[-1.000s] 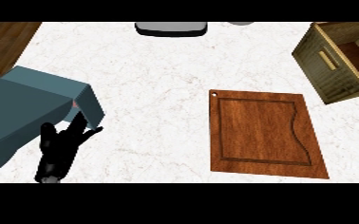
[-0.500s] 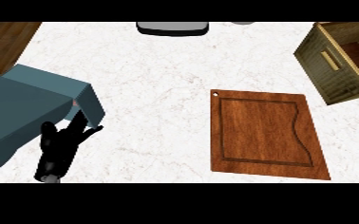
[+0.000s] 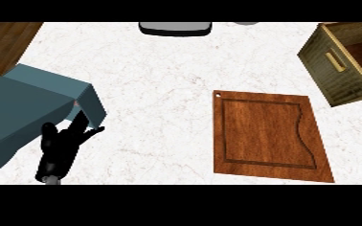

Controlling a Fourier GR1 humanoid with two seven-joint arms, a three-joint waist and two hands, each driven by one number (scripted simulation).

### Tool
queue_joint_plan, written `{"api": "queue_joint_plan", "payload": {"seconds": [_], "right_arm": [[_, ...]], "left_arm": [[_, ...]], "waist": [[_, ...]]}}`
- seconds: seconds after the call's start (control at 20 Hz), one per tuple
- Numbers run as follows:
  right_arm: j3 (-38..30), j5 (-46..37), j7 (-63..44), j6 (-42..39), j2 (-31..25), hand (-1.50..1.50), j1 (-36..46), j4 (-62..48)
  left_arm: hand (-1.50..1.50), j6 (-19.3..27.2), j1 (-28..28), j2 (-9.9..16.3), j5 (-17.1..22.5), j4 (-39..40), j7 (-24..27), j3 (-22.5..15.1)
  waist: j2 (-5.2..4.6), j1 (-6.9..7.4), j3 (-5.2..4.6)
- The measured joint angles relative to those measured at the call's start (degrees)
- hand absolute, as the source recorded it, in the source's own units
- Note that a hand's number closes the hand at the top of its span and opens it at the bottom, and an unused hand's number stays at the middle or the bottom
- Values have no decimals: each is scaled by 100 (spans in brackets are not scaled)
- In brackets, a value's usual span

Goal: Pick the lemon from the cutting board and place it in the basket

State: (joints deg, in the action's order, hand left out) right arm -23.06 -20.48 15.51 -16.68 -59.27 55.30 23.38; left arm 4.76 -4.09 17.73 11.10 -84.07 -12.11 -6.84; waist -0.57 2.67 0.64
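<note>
Nothing has shifted noticeably since the earlier frames: left hand [image 3: 60,146] sits in the same spot, well to the left of the cutting board [image 3: 268,134], low in the head view. Its black fingers [image 3: 81,123] are fairly straight and point up toward a teal box-like thing [image 3: 35,105], touching or just short of its lower corner; nothing is held. Right hand does not show. White marbled counter [image 3: 155,76] lies between hand and board. Board surface is bare wood; no lemon is visible on it or anywhere in view. Beyond the board, up and to its right, stands the wooden basket [image 3: 338,64], partly cut by the edge. Far above the board, a dark grey object [image 3: 175,28] lies at the counter's back.
</note>
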Motion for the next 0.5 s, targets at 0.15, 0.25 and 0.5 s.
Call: {"api": "queue_joint_plan", "payload": {"seconds": [0.15,0.25,0.5], "right_arm": [[-202,124,-42,-6,-156,-150,165,-289],[-347,216,-124,-71,-331,-150,240,-493],[-568,295,-158,-116,-832,-150,192,-867]], "left_arm": [[0,-12,11,9,4,-22,-94,11],[0,-7,-12,-6,-2,-44,-75,13],[0,6,-9,-30,-33,2,-11,47]], "waist": [[3,-6,0],[0,-3,-2],[-16,-15,10]]}}
